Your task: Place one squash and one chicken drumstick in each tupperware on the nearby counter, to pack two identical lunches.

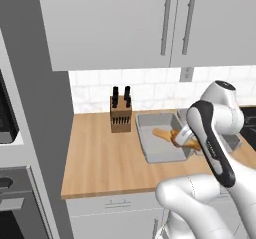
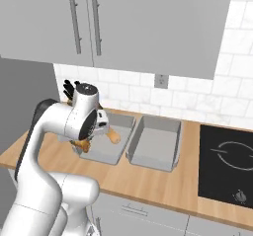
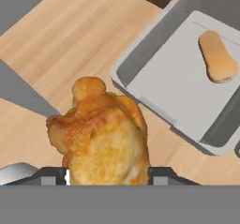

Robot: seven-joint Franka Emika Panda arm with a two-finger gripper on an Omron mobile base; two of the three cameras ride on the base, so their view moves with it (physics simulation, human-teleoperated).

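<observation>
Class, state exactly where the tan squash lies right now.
The tan squash lies inside the left tupperware, the tray nearest the knife block; in the hand view it sits upper right, beyond the held chicken drumstick.

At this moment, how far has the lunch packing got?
Done: the tan squash lies in the left tupperware. In hand: the gripper holds a chicken drumstick above the counter beside that tray. Left: drop it in, then fill the right tupperware, which looks empty.
</observation>
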